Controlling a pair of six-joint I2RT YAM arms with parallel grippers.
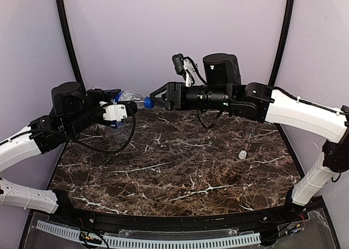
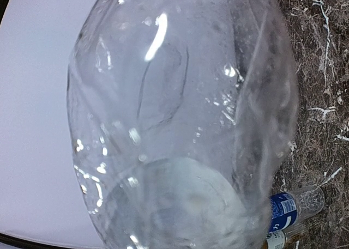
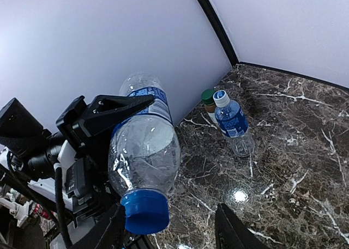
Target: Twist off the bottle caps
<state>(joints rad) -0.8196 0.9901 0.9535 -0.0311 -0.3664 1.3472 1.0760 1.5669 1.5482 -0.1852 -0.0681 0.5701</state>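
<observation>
Right wrist view: left pincer (image 1: 122, 103) pinching blue-labelled bottle (image 3: 144, 151) sideways in air. Right pincer (image 3: 170, 216) spread around blue cap (image 3: 144, 211), no grip yet. I judge next: pinch cap squarely, then twist.

Blue cap (image 3: 145, 211) on horizontal clear bottle (image 3: 144, 151)

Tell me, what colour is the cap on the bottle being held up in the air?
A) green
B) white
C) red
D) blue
D: the raised bottle ends in a blue cap, seen clearly in the right wrist view.
</observation>
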